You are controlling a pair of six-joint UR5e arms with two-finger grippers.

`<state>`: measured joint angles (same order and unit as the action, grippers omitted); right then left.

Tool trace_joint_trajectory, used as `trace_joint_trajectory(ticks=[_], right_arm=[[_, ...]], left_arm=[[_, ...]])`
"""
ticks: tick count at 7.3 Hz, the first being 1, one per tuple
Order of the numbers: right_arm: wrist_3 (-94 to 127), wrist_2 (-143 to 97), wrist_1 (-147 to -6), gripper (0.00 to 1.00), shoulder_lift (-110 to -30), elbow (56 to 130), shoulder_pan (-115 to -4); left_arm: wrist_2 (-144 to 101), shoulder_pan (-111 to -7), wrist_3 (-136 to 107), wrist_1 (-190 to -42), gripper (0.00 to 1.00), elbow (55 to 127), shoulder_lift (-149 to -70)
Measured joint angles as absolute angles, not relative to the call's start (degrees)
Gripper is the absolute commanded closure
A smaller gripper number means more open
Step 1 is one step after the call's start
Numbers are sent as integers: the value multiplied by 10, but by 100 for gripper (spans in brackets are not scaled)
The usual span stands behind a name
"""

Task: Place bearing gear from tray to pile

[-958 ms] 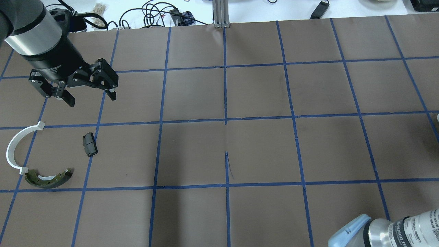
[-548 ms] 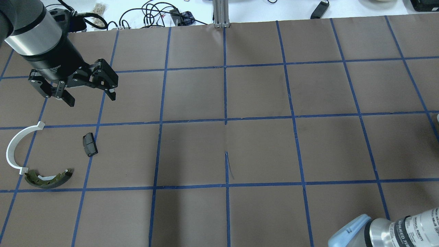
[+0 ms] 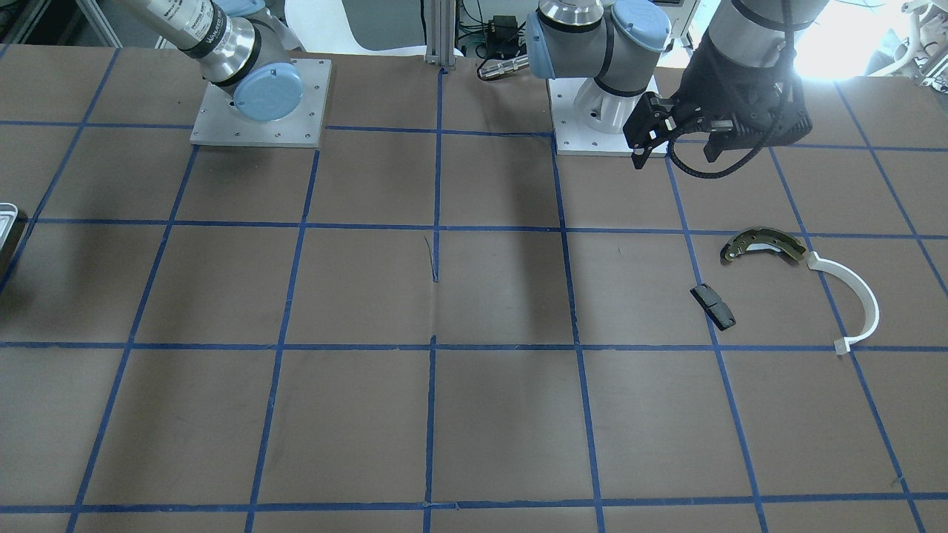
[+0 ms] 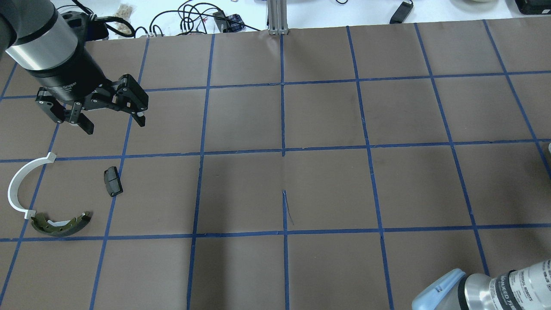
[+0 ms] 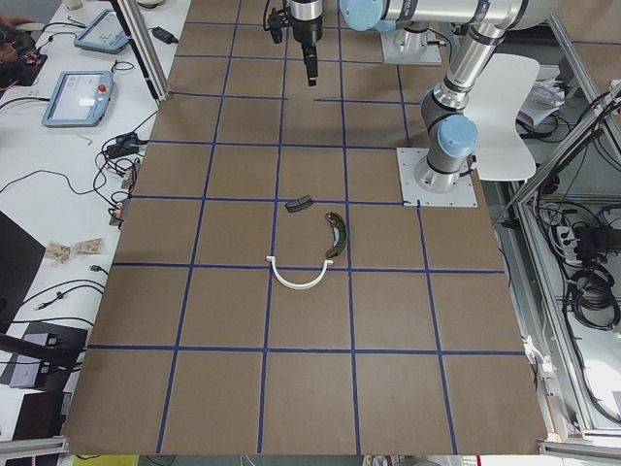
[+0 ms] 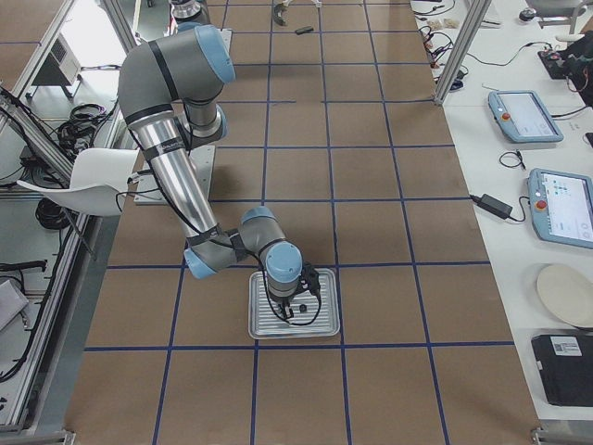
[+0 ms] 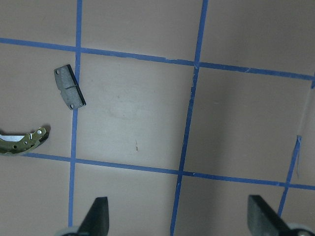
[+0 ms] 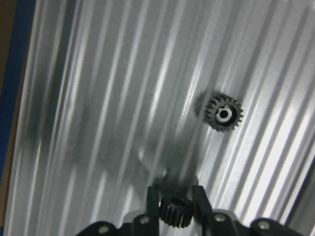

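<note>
1. My right tool (image 8: 175,197) is clamped on the small black toothed bearing gear (image 8: 174,214). The right wrist view shows one finger pressed against each side of it.
2. That gear is over the ribbed silvery metal tray (image 8: 98,98). I cannot tell whether it touches the tray floor.
3. A second black toothed gear with a pale bore (image 8: 224,114) lies flat on the tray. It is apart from the gripped one, up and to the right in the wrist view.
4. In the exterior right view my right arm bends down low over the tray. The tray sits on the brown paper-covered desk gridded with blue tape (image 6: 389,232), toward the end on my right.
5. My left tool (image 4: 114,125) hangs above the desk with its fingers spread wide and nothing between them. Its wrist view shows both fingertips at the bottom edge with bare desk between.
6. The pile lies at the end of the desk on my left. It consists of a curved olive-metal brake shoe (image 4: 60,224), a thin white plastic arc (image 4: 17,185) and a small black rectangular block (image 4: 112,181).
7. One end of the arc lies just beside one end of the brake shoe. The block lies apart from both, toward the middle of the desk.
8. My left tool is near the pile and touches none of its parts.
9. The tray and the pile are well apart, at opposite ends of the desk.
</note>
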<state>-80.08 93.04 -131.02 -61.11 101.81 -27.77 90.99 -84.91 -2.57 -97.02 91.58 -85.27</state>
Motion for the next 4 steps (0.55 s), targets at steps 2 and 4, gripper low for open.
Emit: trace_joint_trajectory(ticks=[2, 4], right_arm=[[-799, 943, -1305, 94, -620, 1015, -278], [-786, 950, -1284, 94, -661, 1015, -284]], left_arm=[[910, -849, -26, -969, 0, 914, -855], [909, -849, -26, -968, 0, 910, -857]])
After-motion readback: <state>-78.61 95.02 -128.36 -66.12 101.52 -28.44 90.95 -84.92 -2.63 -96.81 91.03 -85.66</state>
